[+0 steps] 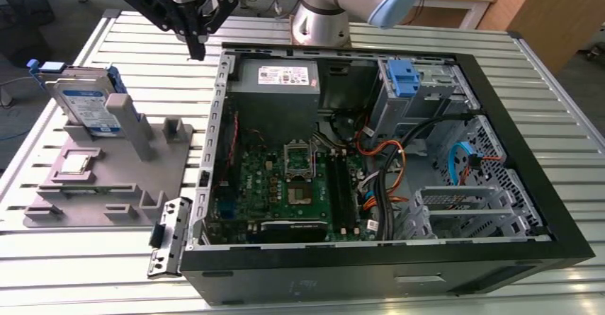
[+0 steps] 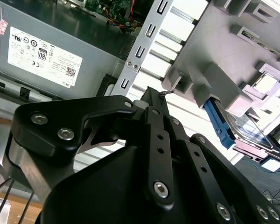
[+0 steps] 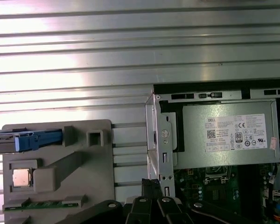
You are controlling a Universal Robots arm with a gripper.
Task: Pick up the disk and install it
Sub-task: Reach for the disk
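Progress is nil so far: my claw [image 1: 195, 44] hangs pinched narrow and empty at the upper left of the exterior view, over the worktop [image 1: 95, 279]. The disk [image 1: 88, 106] stands upright in its grey holder [image 1: 161, 180] at left, untouched, well apart from the case [image 1: 378, 258]; picking and installing remain.

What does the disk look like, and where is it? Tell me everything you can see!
The disk is a flat silver metal rectangle with a white-and-blue label on its face and a blue plastic carrier frame along its edges. It stands upright on its edge, slotted into a grey holder on the table, at the exterior view's left of the open computer case. Only the holder touches it. The gripper hangs apart from it, holding nothing.
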